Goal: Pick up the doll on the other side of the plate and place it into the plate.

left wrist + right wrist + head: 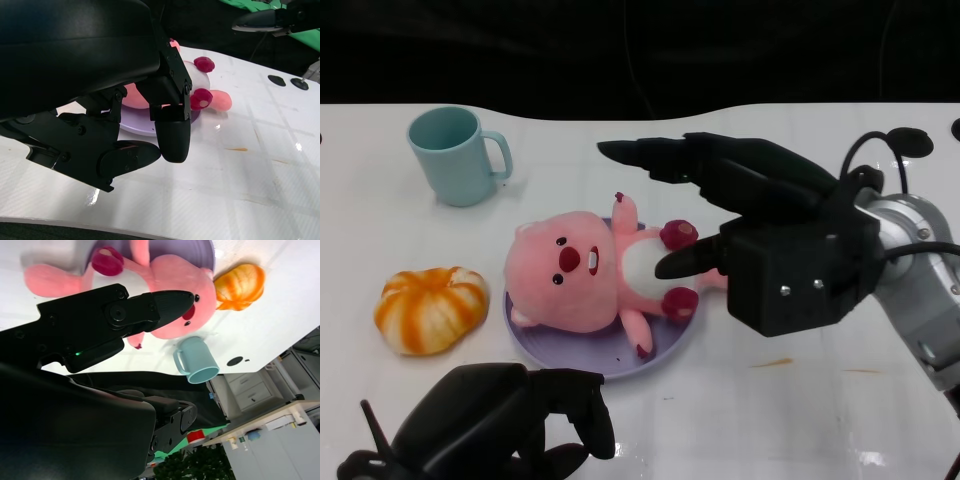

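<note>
Item 1. Pumpkin [430, 308]: orange-and-white, on the table at the far left, just beside the plate, apart from it.

Item 2. Mug [453, 154]: pale teal, upright, handle toward the plate, well behind the pumpkin.

Item 3. Left hand [495, 420]: low at the near table edge, fingers curled inward with nothing in them; idle, near the plate's front rim but not touching it.

Item 4. Plate [665, 352]: lilac, round, mid-table.

Item 5. Doll [582, 272]: pink plush, lying on its back in the plate, head toward the pumpkin, one leg and its tail end hanging over the rim on the right-hand side (the task's thing, so largely delivered already).

Item 6. Right hand [720, 215]: above and just right of the doll, fingers spread apart, one long finger stretched over the doll's upper foot, a shorter one pointing at its belly; nothing gripped. Whether that shorter fingertip touches the plush cannot be told.

Handling note, as judgement: the step in hand looks like release and retreat. Do it well by keeping the fingers wide, lifting straight up before drawing back to the right, so no fingertip snags a foot and drags the soft doll off the rim.
</note>
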